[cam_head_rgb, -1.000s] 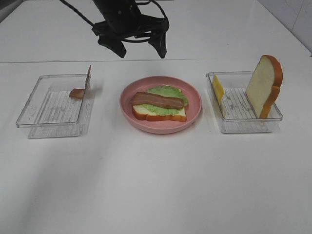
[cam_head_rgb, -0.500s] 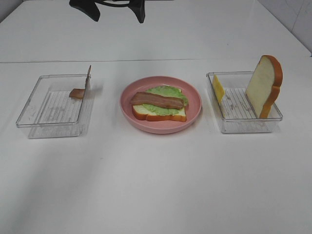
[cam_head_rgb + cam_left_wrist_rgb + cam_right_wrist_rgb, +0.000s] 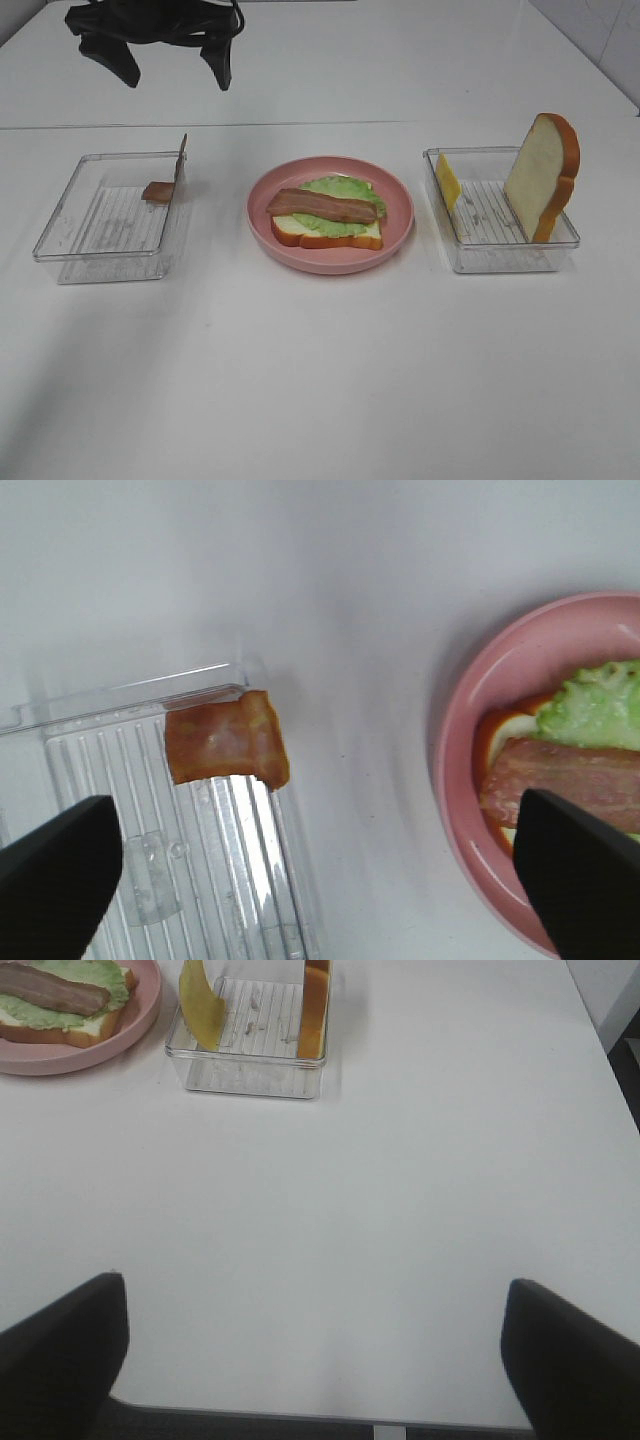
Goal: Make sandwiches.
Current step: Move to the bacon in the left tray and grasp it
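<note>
No readable text, label, brand, number or sign in any view.

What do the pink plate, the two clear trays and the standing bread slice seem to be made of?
The plate looks like pink plastic: one even colour, soft sheen on the rim. The left tray and right tray look like hard clear plastic: see-through walls, ribbed floors. The bread slice seems a toy, perhaps foam or soft plastic: flat matte white face, uniform orange crust.
</note>
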Robot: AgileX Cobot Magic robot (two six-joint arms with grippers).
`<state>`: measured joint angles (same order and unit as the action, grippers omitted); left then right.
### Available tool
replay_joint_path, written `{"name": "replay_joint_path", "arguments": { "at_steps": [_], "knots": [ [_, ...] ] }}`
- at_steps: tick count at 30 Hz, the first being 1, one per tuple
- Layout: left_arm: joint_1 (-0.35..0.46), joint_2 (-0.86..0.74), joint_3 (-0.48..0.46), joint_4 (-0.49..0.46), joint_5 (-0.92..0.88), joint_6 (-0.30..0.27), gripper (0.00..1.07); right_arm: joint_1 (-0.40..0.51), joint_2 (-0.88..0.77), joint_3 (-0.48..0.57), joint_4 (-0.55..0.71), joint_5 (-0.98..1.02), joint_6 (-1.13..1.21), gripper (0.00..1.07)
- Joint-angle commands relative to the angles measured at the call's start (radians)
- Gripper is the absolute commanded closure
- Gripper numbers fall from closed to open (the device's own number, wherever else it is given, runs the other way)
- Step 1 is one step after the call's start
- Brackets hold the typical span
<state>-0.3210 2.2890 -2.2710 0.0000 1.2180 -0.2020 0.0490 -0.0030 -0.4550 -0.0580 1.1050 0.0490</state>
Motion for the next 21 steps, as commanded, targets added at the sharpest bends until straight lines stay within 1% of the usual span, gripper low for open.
{"name": "replay_joint_path", "arguments": {
  "at_steps": [1, 2, 3, 5, 6, 8, 9, 10, 11, 12, 14, 15, 17, 18, 21],
  "knots": [
    [0.007, -0.004, 0.026, 0.032, 0.097, -0.022, 0.08, -0.003, -0.034, -0.004, 0.006, 0.003, 0.007, 0.09],
    [0.020, -0.001, 0.035, 0.041, 0.096, -0.041, 0.08, -0.003, -0.034, -0.004, 0.006, 0.003, 0.007, 0.09],
    [0.020, -0.001, 0.035, 0.041, 0.096, -0.041, 0.08, -0.003, -0.034, -0.004, 0.006, 0.003, 0.007, 0.09],
    [0.040, 0.018, 0.034, 0.042, 0.096, -0.065, 0.08, -0.003, -0.034, -0.004, 0.006, 0.003, 0.007, 0.09],
    [0.040, 0.018, 0.034, 0.042, 0.096, -0.065, 0.08, -0.003, -0.034, -0.004, 0.006, 0.003, 0.007, 0.09],
    [0.053, 0.036, 0.035, 0.034, 0.095, -0.096, 0.08, -0.003, -0.034, -0.004, 0.006, 0.003, 0.007, 0.09],
    [0.053, 0.036, 0.035, 0.034, 0.095, -0.096, 0.08, -0.003, -0.034, -0.004, 0.006, 0.003, 0.007, 0.09],
    [0.054, 0.049, 0.035, 0.032, 0.083, -0.116, 0.08, -0.003, -0.034, -0.004, 0.006, 0.003, 0.007, 0.09],
    [0.054, 0.049, 0.035, 0.032, 0.083, -0.116, 0.08, -0.003, -0.034, -0.004, 0.006, 0.003, 0.007, 0.09],
    [0.054, 0.064, 0.035, 0.032, 0.068, -0.137, 0.08, -0.003, -0.034, -0.004, 0.006, 0.003, 0.007, 0.09],
    [0.054, 0.067, 0.035, 0.032, 0.058, -0.144, 0.08, -0.003, -0.034, -0.004, 0.006, 0.003, 0.007, 0.09],
    [0.054, 0.080, 0.034, 0.030, 0.041, -0.161, 0.08, -0.003, -0.034, -0.004, 0.006, 0.003, 0.007, 0.09],
    [0.054, 0.087, 0.034, 0.028, 0.029, -0.172, 0.08, -0.003, -0.034, -0.004, 0.006, 0.003, 0.007, 0.09],
    [0.054, 0.098, 0.034, 0.021, 0.007, -0.189, 0.08, -0.003, -0.034, -0.004, 0.006, 0.003, 0.007, 0.09],
    [0.054, 0.113, 0.033, 0.008, -0.022, -0.191, 0.08, -0.003, -0.034, -0.004, 0.006, 0.003, 0.007, 0.09]
  ]
}}
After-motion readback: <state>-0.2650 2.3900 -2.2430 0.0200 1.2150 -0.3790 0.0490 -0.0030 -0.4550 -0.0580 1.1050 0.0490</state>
